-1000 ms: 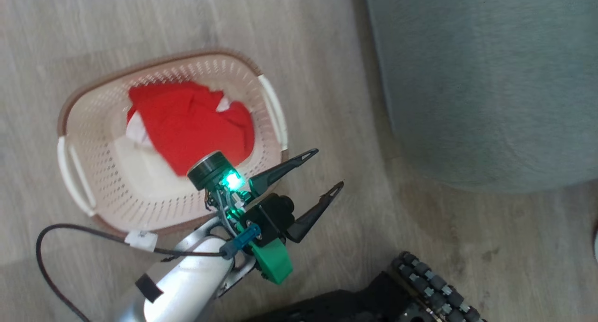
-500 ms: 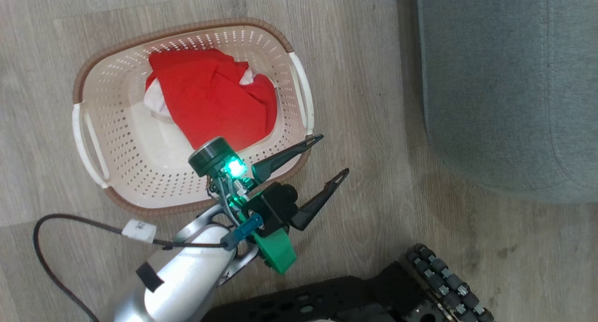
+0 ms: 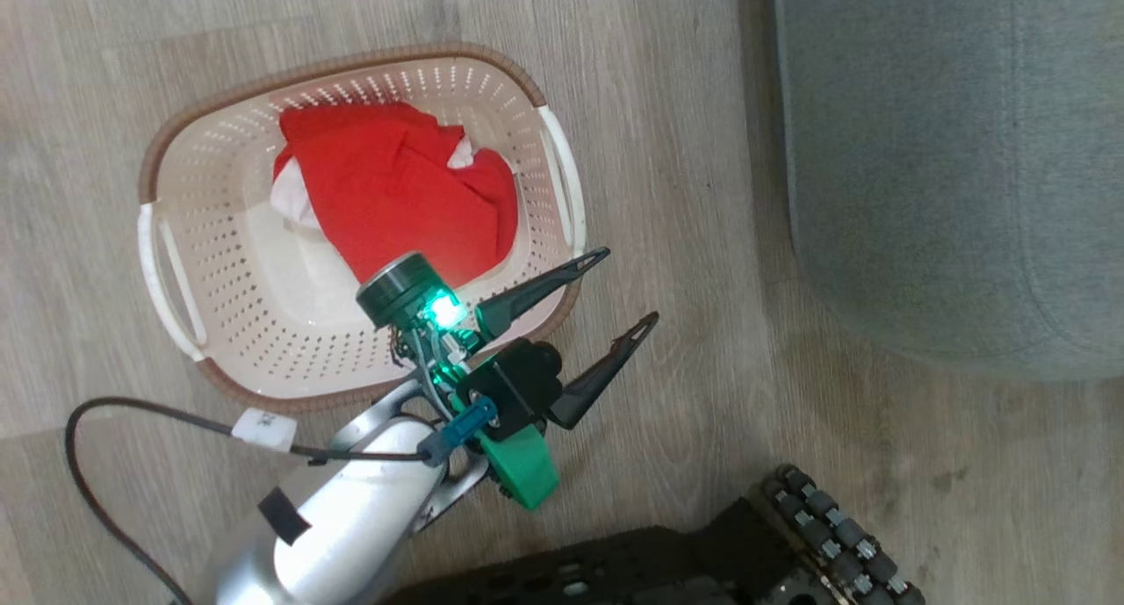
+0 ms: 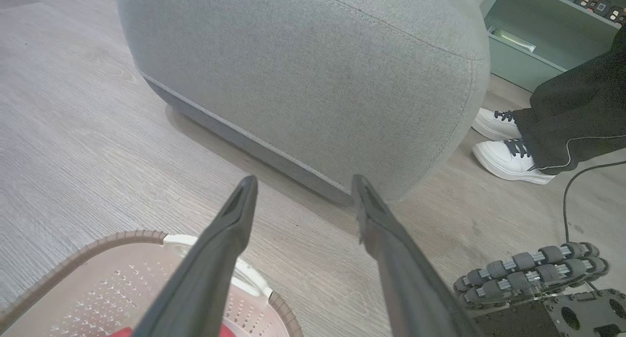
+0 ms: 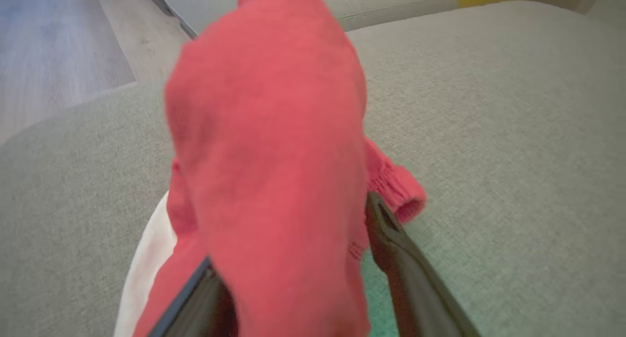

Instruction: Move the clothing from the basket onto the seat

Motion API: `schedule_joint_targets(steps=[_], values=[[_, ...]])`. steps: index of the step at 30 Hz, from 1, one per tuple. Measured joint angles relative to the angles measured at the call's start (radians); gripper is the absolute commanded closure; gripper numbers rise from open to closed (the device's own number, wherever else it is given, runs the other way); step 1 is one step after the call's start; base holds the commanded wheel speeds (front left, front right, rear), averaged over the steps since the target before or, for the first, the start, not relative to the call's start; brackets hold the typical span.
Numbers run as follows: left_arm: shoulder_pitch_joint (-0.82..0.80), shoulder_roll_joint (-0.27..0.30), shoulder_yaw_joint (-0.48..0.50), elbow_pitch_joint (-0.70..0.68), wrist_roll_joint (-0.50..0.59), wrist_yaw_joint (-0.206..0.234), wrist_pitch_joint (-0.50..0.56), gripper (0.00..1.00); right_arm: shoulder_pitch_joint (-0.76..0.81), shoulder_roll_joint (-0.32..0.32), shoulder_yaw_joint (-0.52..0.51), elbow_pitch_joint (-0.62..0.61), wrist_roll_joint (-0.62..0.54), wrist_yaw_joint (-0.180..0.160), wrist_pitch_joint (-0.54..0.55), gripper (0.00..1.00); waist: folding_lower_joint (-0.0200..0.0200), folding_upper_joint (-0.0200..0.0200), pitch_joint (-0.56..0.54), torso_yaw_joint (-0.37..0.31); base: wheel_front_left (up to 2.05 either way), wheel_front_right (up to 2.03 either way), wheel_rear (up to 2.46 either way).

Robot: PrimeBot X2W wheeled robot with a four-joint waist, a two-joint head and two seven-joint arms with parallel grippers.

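One bright red soft fabric garment (image 3: 395,192) lies in the far right of the cream perforated plastic basket (image 3: 202,262), unmoved over the last second; only the camera has shifted. The left gripper (image 3: 628,285) still hovers at the basket's near right rim, jaws wide and empty. Another red garment (image 5: 269,131) drapes over the right gripper (image 5: 318,200), jaws spread, above the grey-green upholstered seat (image 5: 489,131). I judge one piece remains to fetch.

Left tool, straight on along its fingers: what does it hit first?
Most likely the seat, on its side wall near the lower seam. The open left tool points at it across bare floor, with nothing between. Depth is unclear; if pitched lower, the floor comes first.
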Motion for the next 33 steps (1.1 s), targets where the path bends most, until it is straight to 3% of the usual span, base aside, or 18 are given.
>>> schedule_joint_targets(steps=[3,19,26,33], values=[[0.0,-0.006,-0.002,0.005,0.0,0.0,0.0,0.0,0.001,0.003,-0.02,0.011,0.018,0.0,0.0,0.0,0.0,0.0,-0.021,0.0,0.0,0.0,0.0],[0.08,-0.107,0.01,0.044,-0.044,0.0,0.0,0.0,0.16,-0.004,0.159,-0.068,0.03,0.0,0.001,0.0,-0.0002,0.0,-0.275,0.008,0.0,0.0,0.0],[0.179,-0.144,0.078,0.047,-0.044,0.0,0.0,0.0,0.317,-0.014,0.276,-0.256,0.11,0.0,-0.014,0.0,-0.0002,0.0001,-0.409,0.016,0.0,0.0,0.0],[0.249,-0.161,0.206,0.042,-0.044,0.001,0.0,0.0,0.508,-0.019,0.414,-0.546,0.221,0.0,-0.021,0.0,-0.0002,0.0001,-0.536,0.029,0.0,0.0,0.0]])
